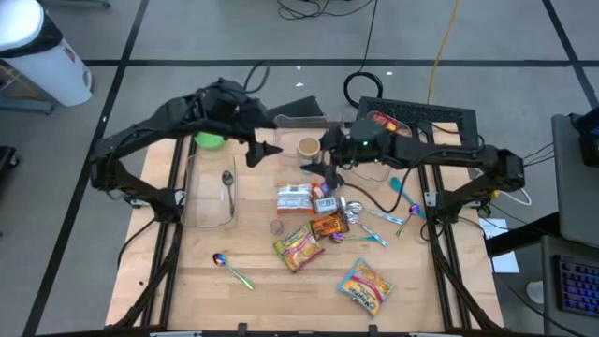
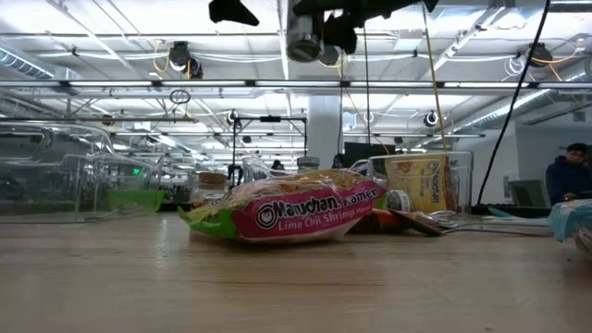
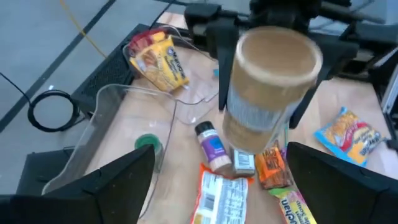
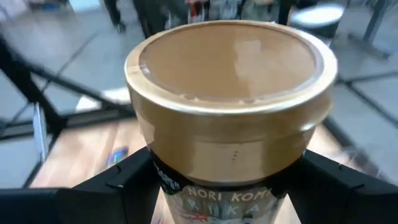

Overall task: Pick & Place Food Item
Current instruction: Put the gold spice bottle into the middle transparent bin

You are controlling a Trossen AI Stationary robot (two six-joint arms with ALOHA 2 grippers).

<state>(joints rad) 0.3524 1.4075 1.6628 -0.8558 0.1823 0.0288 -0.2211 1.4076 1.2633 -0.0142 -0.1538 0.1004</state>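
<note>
A: Jaws first, from overhead?

B: Spread wide on the left gripper [image 1: 265,150], nothing between them, hanging above the table [image 1: 262,281] at about 11 o'clock from the packets. Those of the right gripper [image 1: 316,161] pinch a jar [image 1: 309,147] with a tan lid, held in the air just beside the left one, at 12 o'clock over the food pile.

A: And from table height?

B: A ramen packet [image 2: 287,215] lies in the middle of the wood. High at 12 o'clock the jar [image 2: 303,37] hangs in dark fingers.

A: Left wrist camera?

B: Its own fingers [image 3: 112,186] stand apart. Beyond them the jar [image 3: 270,87] is gripped by the other arm, above a small spice bottle [image 3: 211,148].

A: Right wrist?

B: The jar [image 4: 230,93] fills the picture, clamped on both sides.
</note>
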